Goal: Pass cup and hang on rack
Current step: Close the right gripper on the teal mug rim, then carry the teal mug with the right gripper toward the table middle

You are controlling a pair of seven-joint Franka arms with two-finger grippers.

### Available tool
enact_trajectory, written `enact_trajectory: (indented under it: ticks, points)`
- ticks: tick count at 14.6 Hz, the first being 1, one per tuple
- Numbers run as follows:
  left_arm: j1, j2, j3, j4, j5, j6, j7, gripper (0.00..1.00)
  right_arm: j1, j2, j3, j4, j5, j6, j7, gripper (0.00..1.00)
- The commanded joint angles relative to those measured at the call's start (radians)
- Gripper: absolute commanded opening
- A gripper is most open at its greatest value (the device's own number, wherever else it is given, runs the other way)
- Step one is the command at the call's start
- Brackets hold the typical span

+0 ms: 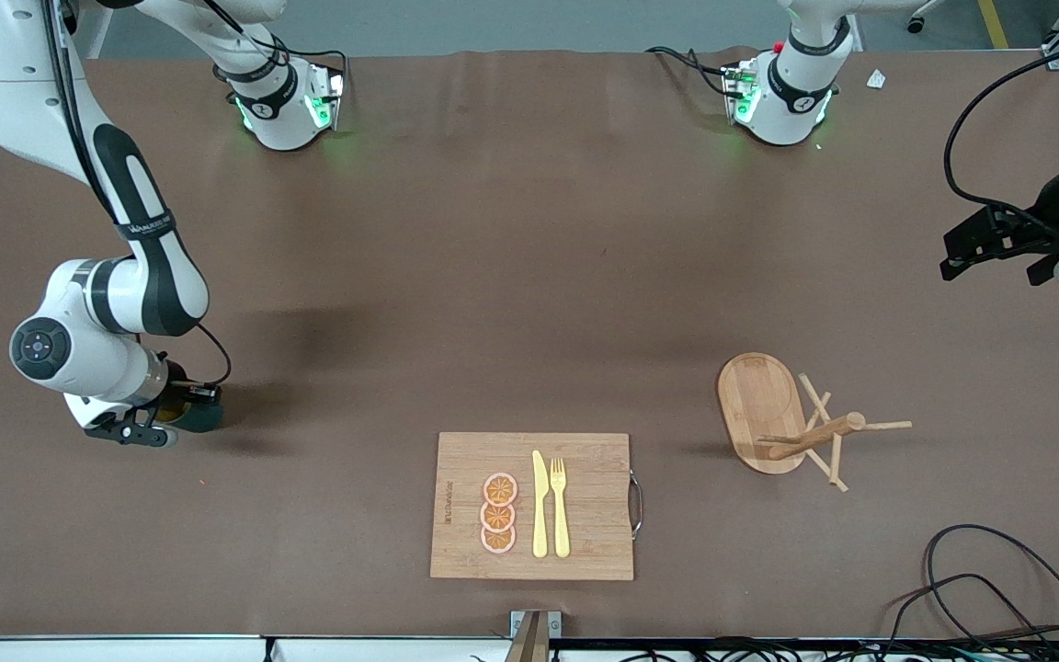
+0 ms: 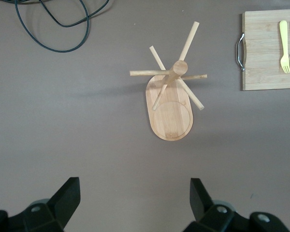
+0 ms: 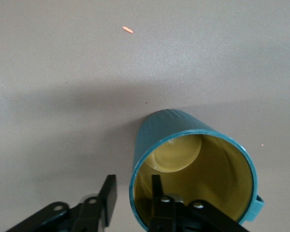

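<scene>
Lowest in my front view sits the cutting board (image 1: 585, 506). At middle left, my right gripper (image 1: 182, 406) is closing on the cup's (image 1: 201, 416) rim, one finger inside, the cup on the table. My left gripper (image 1: 989, 250), spread wide, waits at the right edge above the rack (image 1: 759, 409).

The cup (image 1: 197, 411) stands toward the right arm's end, the rack (image 1: 773, 425) toward the left's.

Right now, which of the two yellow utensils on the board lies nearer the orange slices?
The knife: it lies between the orange slices and the fork.
</scene>
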Motion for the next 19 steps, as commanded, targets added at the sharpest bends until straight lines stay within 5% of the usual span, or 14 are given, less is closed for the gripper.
enact_trajectory:
  ticks: [1,4,7,13,19]
  points:
    - [0.003,-0.003,-0.002,0.001,0.012,0.004,0.022,1.0,-0.006,-0.004,0.009,0.0,-0.01,-0.028,0.029,0.13]
    - [0.003,-0.003,-0.002,0.001,0.012,0.002,0.022,1.0,-0.006,-0.004,0.009,0.0,-0.01,-0.03,0.029,0.01]
    - [0.003,-0.003,-0.002,0.001,0.012,0.002,0.022,1.0,0.0,-0.007,0.009,0.0,-0.009,-0.039,0.028,0.0]
    - [0.003,-0.003,-0.002,0.001,0.012,0.002,0.022,1.0,0.18,-0.099,0.023,0.096,0.004,-0.32,0.014,0.0]
    - [0.003,-0.003,-0.004,0.001,0.012,0.002,0.022,1.0,0.204,-0.184,0.225,0.093,0.097,-0.344,-0.001,0.0]
